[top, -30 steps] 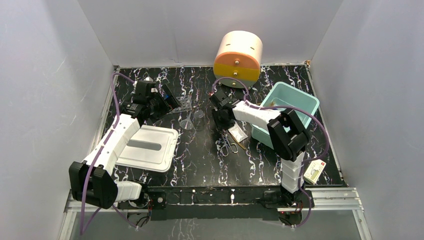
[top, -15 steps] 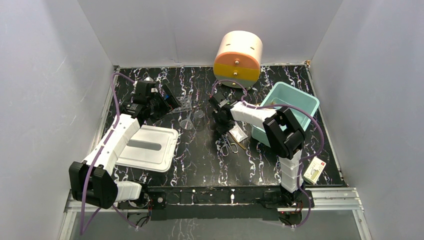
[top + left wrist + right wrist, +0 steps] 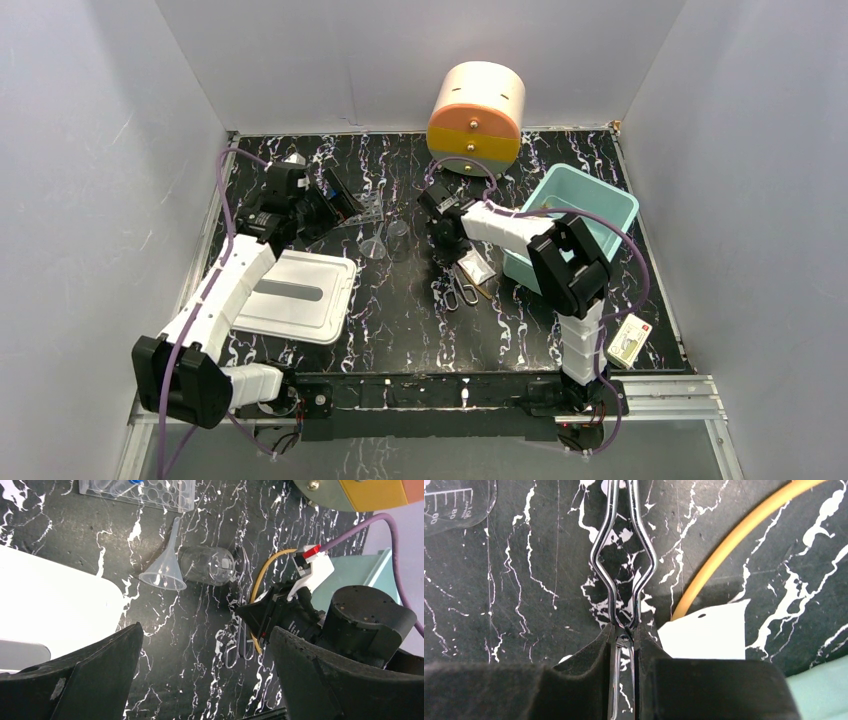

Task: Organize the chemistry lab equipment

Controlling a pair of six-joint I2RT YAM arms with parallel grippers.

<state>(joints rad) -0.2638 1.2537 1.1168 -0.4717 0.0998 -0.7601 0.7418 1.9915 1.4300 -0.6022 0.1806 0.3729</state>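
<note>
My right gripper (image 3: 447, 243) is shut on the metal scissors (image 3: 624, 565), pinching them near the pivot, low over the table. Their handle loops (image 3: 460, 294) show towards the near side. Tan rubber tubing (image 3: 734, 540) and the small white packet (image 3: 709, 635) lie right beside the fingers. My left gripper (image 3: 205, 680) is open and empty, hovering over the table near the clear grid tube rack (image 3: 365, 205), which holds blue-capped tubes (image 3: 134, 482). A clear plastic funnel (image 3: 165, 570) lies on its side next to a clear beaker (image 3: 207, 566).
A teal bin (image 3: 570, 215) stands right of my right arm. A white flat lid (image 3: 295, 290) lies at the left. The cream-and-orange drawer unit (image 3: 477, 115) is at the back. A small card box (image 3: 628, 342) lies at the near right.
My right wrist has shifted slightly towards the back over the scissors. My left arm has drifted a little to the left. The loose items have not moved.
</note>
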